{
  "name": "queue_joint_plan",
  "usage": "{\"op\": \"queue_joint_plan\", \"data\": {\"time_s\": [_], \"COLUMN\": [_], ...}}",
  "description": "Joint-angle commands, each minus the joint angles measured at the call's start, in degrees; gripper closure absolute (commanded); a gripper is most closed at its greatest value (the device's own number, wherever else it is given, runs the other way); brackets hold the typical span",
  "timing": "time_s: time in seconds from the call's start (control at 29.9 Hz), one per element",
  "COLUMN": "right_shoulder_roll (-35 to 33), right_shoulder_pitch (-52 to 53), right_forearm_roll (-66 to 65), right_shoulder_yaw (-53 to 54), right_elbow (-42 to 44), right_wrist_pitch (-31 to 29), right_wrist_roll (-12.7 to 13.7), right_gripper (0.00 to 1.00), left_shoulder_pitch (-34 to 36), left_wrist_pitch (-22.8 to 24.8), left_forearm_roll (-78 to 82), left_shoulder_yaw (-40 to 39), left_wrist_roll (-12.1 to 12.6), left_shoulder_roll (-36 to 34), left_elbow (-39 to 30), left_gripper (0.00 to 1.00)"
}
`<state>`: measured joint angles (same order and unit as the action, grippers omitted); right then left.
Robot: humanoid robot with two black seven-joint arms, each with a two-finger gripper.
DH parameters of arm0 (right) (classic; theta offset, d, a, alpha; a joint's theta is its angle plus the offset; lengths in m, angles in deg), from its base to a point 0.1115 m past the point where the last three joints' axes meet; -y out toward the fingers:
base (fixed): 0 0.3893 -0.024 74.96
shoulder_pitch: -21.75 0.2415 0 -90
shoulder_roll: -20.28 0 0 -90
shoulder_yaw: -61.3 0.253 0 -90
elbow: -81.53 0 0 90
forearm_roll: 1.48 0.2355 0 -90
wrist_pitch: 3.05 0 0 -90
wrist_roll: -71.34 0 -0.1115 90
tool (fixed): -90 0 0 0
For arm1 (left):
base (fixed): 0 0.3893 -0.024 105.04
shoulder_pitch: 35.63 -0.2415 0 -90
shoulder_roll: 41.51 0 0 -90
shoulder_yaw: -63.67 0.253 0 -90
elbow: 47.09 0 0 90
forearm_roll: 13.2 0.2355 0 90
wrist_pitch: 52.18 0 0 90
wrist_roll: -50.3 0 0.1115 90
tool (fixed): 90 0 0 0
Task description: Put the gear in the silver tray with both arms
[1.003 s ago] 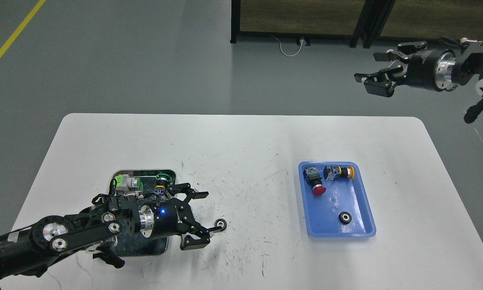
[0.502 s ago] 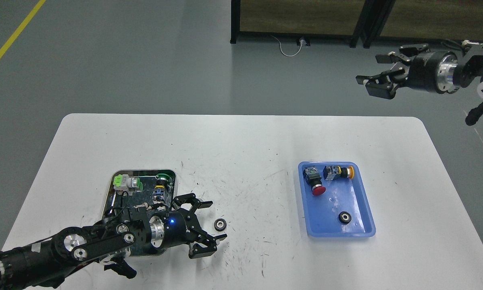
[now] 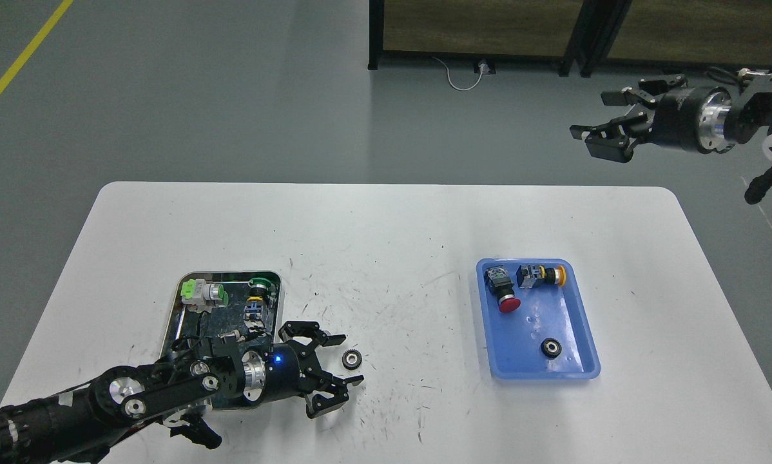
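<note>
on the white table (image 3: 386, 225), near its left front corner, the silver tray (image 3: 169, 317) sits with its long side running from far to near. in its far end lie a green and white part (image 3: 194, 291), a green-capped button (image 3: 261, 283) and a smaller dark piece with a yellow ring (image 3: 255, 300); my left arm (image 3: 122, 399) covers the near end of the tray, so i cannot tell what is there.

my left gripper (image 3: 341, 364) reaches out past the tray's right rim, low over the table, with its fingers spread apart and nothing held between them. the gear (image 3: 352, 358), small, black and toothed with a pale centre, lies on the bare table just right of the tray, outside it. it sits in the gap between my two spread fingers, close to their tips; whether a finger touches it i cannot tell.

on the right half of the table the blue tray (image 3: 584, 335) holds a red mushroom button (image 3: 506, 299) and a yellow-capped button (image 3: 543, 275) at its far end, and a second small black gear (image 3: 551, 348) nearer its front.

my right gripper (image 3: 602, 125) hangs high at the far right, beyond the table's far edge and over the grey floor (image 3: 199, 96), its fingers apart and holding nothing.
</note>
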<state>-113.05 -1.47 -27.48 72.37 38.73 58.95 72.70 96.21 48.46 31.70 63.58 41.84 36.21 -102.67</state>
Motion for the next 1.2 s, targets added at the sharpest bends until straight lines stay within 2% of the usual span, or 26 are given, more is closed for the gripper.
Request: {"op": "queue_joint_plan", "data": {"time_s": [0.0,0.13,0.37,0.8,1.0,1.17], "right_shoulder_roll": [-0.1,-0.1,-0.2,-1.1,-1.3,-1.2], "right_shoulder_pitch": [-0.2,-0.3,-0.3,-0.4,-0.9,-1.2], "right_forearm_roll": [-0.1,-0.1,-0.1,-0.1,-0.1,-0.1], "right_shoulder_yaw": [-0.1,0.0,0.0,0.0,0.0,0.0], "right_elbow": [0.0,0.0,0.0,-0.2,-0.1,0.1], "right_wrist_pitch": [0.0,0.0,0.0,0.0,0.0,0.0], "right_wrist_roll": [0.0,0.0,0.0,-0.1,-0.1,-0.1], "right_gripper": [0.23,0.23,0.23,0.23,0.23,0.23], "left_shoulder_pitch": [0.0,0.1,0.3,0.4,0.8,2.8], "left_wrist_pitch": [0.1,0.0,-0.1,0.1,0.1,1.0], "left_forearm_roll": [0.0,0.0,0.0,0.4,-0.2,-2.4], "left_shoulder_yaw": [0.0,0.0,0.0,0.0,-0.8,-3.3], "left_wrist_roll": [0.4,0.9,1.2,1.3,1.3,1.1], "left_shoulder_roll": [0.0,0.2,0.4,2.2,1.6,-2.8], "left_elbow": [0.2,0.3,1.5,1.8,0.9,-2.4], "left_gripper": [0.37,0.42,0.44,0.72,0.73,0.73]}}
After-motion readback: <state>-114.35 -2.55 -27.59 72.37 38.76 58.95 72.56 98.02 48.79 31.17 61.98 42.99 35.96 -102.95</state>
